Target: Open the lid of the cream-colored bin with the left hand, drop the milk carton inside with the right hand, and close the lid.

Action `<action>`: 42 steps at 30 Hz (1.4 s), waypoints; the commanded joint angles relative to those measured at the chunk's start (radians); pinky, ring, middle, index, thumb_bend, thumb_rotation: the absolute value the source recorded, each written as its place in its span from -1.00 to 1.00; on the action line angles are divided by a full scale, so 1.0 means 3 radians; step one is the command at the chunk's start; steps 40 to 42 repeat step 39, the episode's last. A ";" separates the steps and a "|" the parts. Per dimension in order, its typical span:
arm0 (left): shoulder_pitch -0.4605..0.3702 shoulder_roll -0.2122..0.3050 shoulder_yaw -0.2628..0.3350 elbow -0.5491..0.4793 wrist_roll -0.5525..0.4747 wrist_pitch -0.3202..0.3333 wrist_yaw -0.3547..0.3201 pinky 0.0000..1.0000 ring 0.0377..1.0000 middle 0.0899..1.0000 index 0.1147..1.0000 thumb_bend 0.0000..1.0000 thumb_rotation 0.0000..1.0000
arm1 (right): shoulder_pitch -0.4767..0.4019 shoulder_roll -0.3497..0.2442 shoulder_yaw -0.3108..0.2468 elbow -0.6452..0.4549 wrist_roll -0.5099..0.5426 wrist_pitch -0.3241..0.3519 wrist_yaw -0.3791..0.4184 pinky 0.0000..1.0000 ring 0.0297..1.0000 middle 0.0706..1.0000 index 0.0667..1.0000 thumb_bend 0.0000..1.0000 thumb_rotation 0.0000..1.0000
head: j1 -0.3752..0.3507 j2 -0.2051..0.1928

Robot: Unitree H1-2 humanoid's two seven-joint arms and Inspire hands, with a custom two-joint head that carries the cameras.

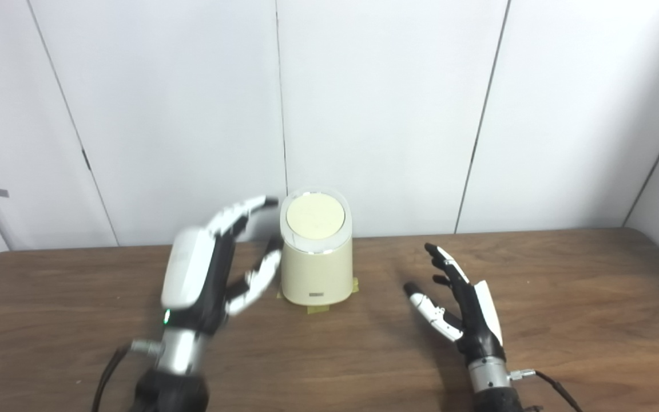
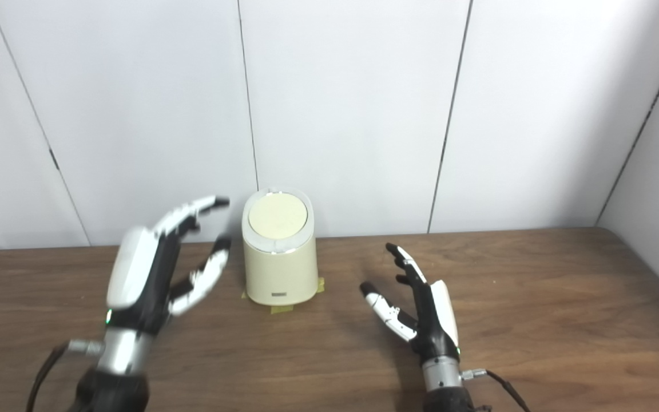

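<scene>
The left hand (image 1: pixel 203 274) is up off the desk (image 1: pixel 564 297), just left of the bin (image 1: pixel 317 269). Its fingers (image 1: pixel 243 209) are spread apart and it holds nothing. The top fingers reach toward the bin's top edge, and the thumb (image 1: pixel 258 280) points at the bin's side. The hand looks a bit blurry.

In the left eye view, the fingertips look like they touch the bin's rim and side. In the right eye view, you can see a gap of wall and desk between the fingertips and the bin, so the hand is near but apart. The right eye view also shows less of the desk to the left of the arm.

The right hand (image 1: pixel 461 303) is low over the desk, to the right of the bin and nearer to us. It is well apart from the bin. Its fingers are apart too, w/ nothing in it, palm facing left.

The cream bin stands upright at the far middle of the desk, close to the white wall (image 1: pixel 392 103). Its lid (image 1: pixel 315 216) is shut, round and tilted a bit toward us. Bits of yellow tape (image 1: pixel 318 309) stick out at the bin's bottom. Both hands are at the sides of the bin, left one much closer.
</scene>
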 commanded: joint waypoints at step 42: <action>0.0245 -0.0235 0.0504 0.1206 -0.1194 -0.0735 0.0227 0.40 0.55 0.56 0.52 -0.58 -0.22 | 0.0228 -0.0012 -0.0185 0.0162 0.0227 -0.0444 -0.0053 0.27 0.43 0.46 0.46 -0.46 -0.46 | 0.0046 0.0019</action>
